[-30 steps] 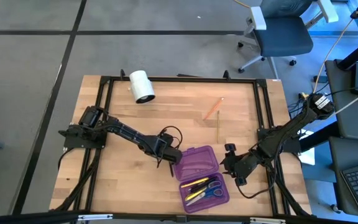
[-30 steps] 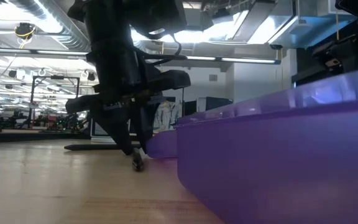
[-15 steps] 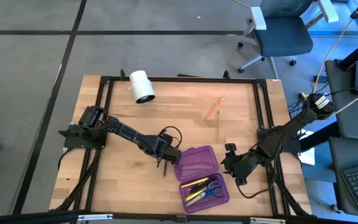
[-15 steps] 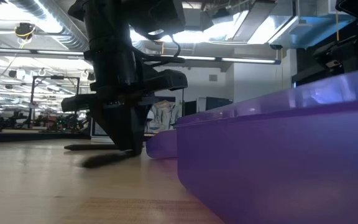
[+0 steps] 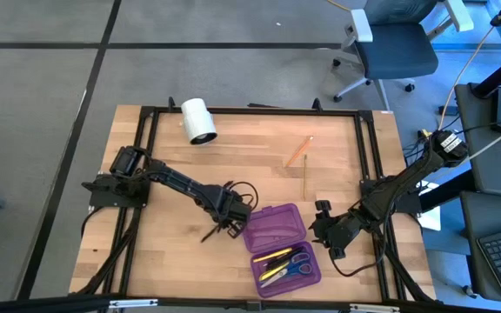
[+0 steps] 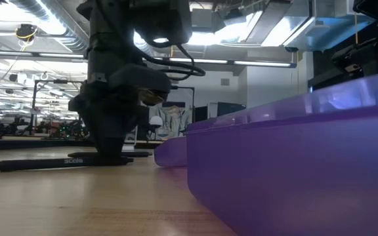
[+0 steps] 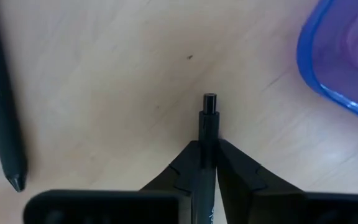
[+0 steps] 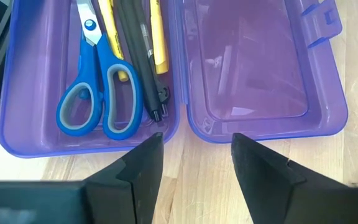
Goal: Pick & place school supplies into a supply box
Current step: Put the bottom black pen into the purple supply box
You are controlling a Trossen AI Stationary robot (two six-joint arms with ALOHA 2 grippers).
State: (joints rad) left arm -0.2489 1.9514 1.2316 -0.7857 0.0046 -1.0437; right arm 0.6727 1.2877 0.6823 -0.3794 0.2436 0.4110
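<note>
Left wrist view: my left gripper (image 7: pixel 208 163) pinches a black pen (image 7: pixel 209 134) beside the purple box (image 7: pixel 347 56); I'd lift level, clearing its rim.

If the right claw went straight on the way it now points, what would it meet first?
Most likely the supply box: the right claw, open, faces the near rims of its two halves, about where they hinge. How high the claw sits above the table is unclear.

A light wooden slatted table (image 5: pixel 172 174) with a black metal frame is carrying a white cylinder roll (image 5: pixel 199 120) at upper left, an orange pencil (image 5: pixel 299 150) and a thin wood-tone pencil (image 5: pixel 307 178) right of centre, a black pen (image 5: pixel 210 233) lying lower centre, and an open purple plastic pencil case (image 5: pixel 278 246) at lower right.
</note>
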